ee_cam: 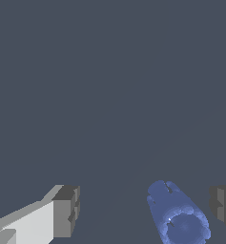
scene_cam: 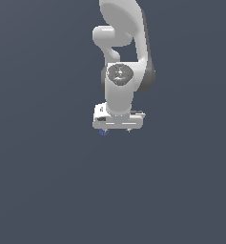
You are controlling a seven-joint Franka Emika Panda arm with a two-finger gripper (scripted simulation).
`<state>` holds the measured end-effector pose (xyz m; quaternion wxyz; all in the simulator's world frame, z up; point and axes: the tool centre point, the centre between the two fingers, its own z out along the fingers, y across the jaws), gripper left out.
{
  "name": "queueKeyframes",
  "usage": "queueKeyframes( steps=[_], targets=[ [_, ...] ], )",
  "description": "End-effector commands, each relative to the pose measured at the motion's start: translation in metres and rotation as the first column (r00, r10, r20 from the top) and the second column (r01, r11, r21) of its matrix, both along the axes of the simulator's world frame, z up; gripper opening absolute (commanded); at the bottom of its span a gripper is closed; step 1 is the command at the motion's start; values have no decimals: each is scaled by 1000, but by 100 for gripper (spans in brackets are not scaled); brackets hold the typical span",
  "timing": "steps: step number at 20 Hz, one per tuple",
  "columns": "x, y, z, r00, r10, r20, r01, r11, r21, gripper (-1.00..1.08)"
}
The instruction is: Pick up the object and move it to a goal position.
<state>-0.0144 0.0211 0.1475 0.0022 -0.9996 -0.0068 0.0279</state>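
I see the end effector [ee_cam: 143,209] spread apart, low over the desk [scene_cam: 47,181], the object [ee_cam: 177,213] between its fingers nearer one; looks light, rigid, rollable, so I'd pinch its ribbed sides mid-length.

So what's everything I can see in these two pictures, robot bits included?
blue piece: one, blue, short ribbed cylinder, lying between the two fingers of the claw, nearer one of them; in the exterior view only a bit of it peeks out under the claw's left end.
floor: one, plain dark grey-blue surface filling both views.
arm: one, white with dark joints, reaching down from the top of the exterior view.
claw: one, white body with grey fingertips, open, not touching the blue piece as far as the wrist view shows.
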Motion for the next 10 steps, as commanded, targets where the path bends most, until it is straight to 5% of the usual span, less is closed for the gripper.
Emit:
queueKeyframes(
  steps=[1, 10],
  targets=[
    [0, 0, 0, 1000, 0, 0, 0, 1000, 0, 100],
    [8, 4, 13, 999, -39, 28, 38, 999, 30, 100]
  ],
)
